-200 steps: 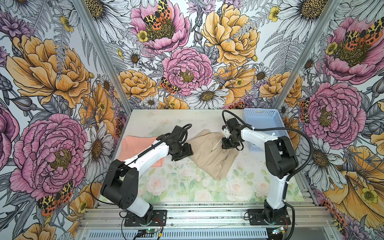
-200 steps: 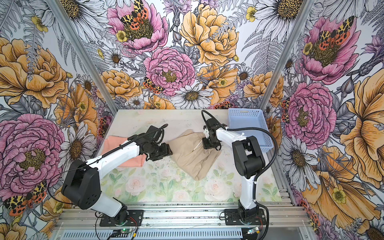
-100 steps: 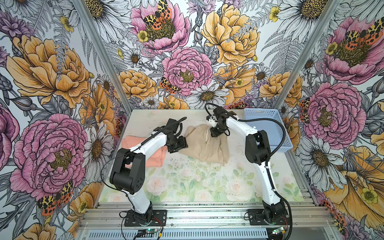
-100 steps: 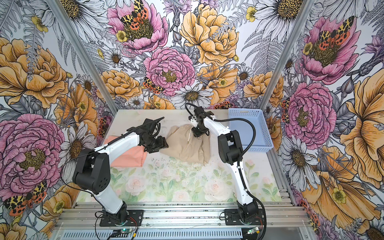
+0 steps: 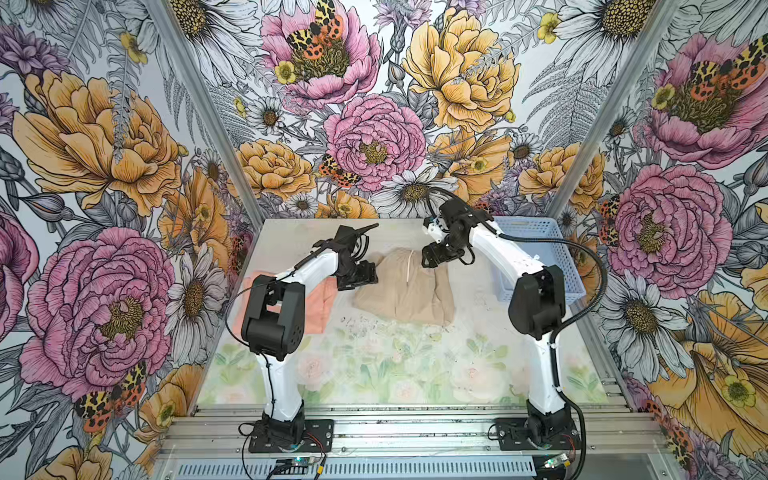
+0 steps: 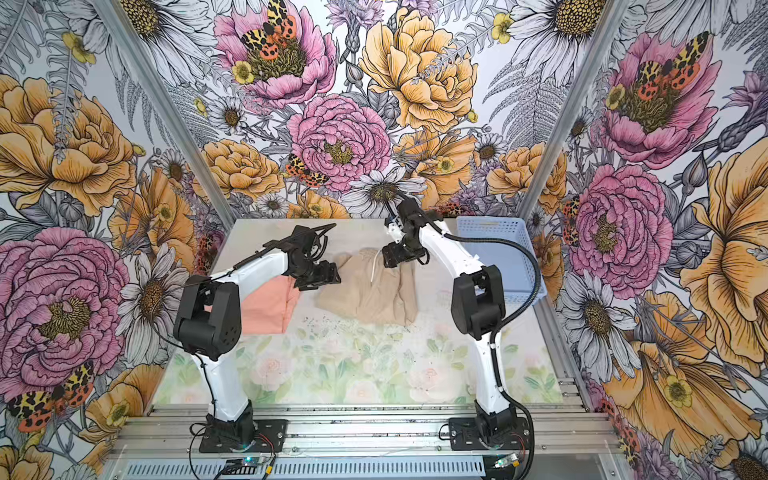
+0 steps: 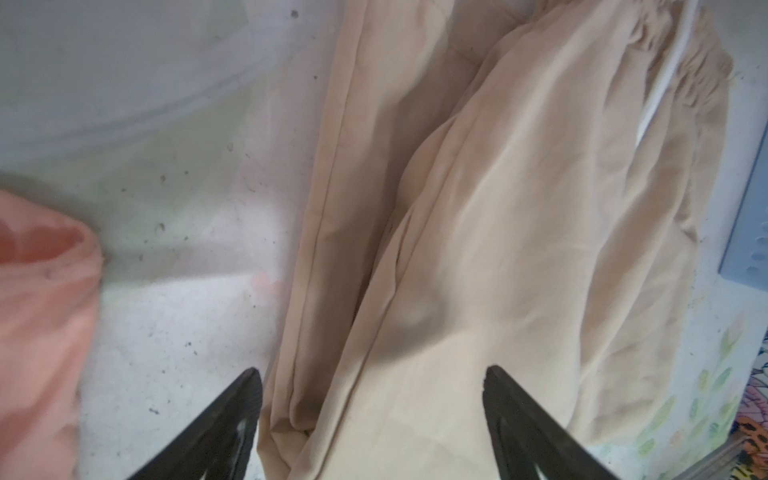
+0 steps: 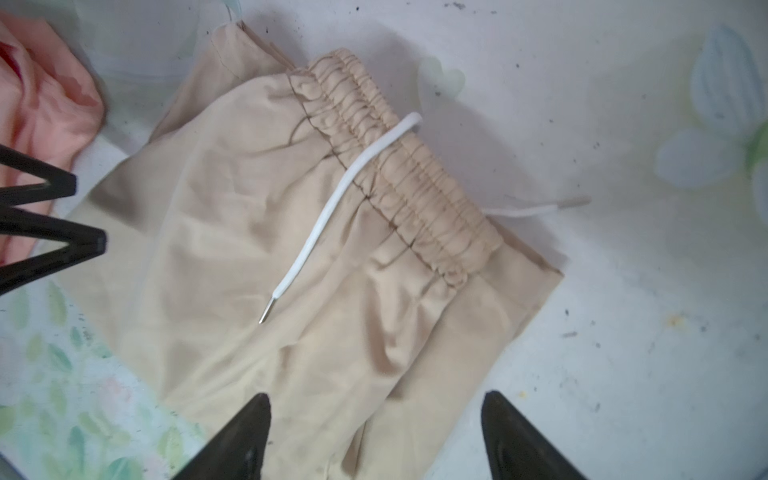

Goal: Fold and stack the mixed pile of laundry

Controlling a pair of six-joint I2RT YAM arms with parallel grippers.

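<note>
Floral-print vinyl is what the table [image 5: 415,374] is covered with, and all the laundry is laid out on its far half.

Biggest thing on it: the beige shorts [image 5: 405,289] [image 6: 365,291], spread roughly flat near the middle in both top views. The elastic waist is turned toward the back wall and the legs toward the front. A few soft creases can be seen in the fabric, nothing bunched up badly.

Next down, the light blue perforated basket [image 5: 536,249] is parked at the far right corner, near the shorts but not touching them.

The peach-pink T-shirt [image 5: 318,305] [image 6: 266,309] is lying left of the shorts, partly hidden behind the left arm's elbow. A strip of bare table is left between the two garments.

The left end effector [image 5: 357,276] [image 7: 372,376] is held at the shorts' left edge. Its jaws are spread wide and nothing is pinched, only loose fabric is seen below them. The right end effector [image 5: 434,255] [image 8: 376,401] is held over the right end of the waistband, also spread wide with nothing gripped.

Smallest bit: the white drawstring [image 8: 332,203]. One end is draped across the fabric below the waistband, metal tip showing. The other end is poking out onto the table past the waist.
</note>
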